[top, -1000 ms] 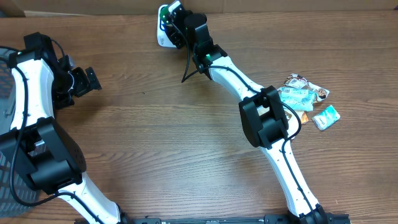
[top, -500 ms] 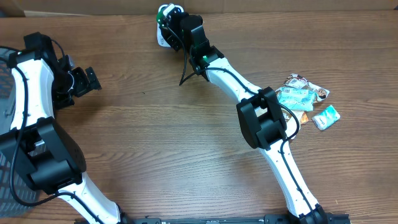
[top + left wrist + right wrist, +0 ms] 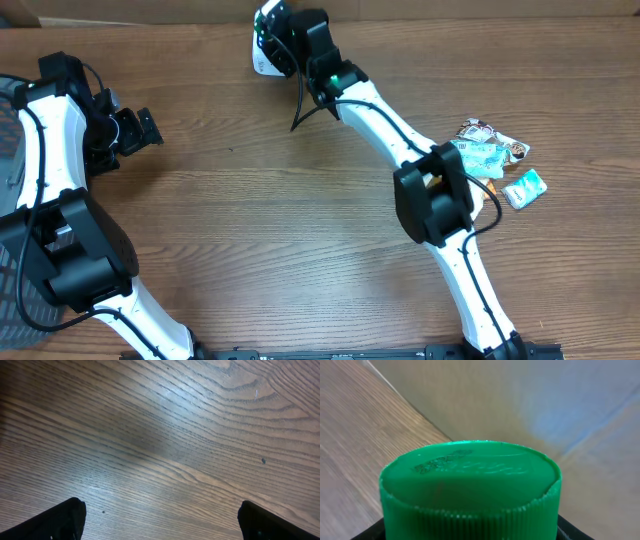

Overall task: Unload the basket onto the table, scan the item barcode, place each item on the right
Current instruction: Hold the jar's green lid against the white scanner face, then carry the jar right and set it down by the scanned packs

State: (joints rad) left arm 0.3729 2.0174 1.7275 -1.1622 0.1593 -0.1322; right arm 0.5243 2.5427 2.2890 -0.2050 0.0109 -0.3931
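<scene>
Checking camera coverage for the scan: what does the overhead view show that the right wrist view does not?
Only overhead: the open left gripper, the teal and brown snack packets, and the white container by the right gripper. Only right wrist: a close-up of the ribbed green plastic cap and the raised lettering on its top. Both: a glimpse of that green cap, and the wooden table.
</scene>
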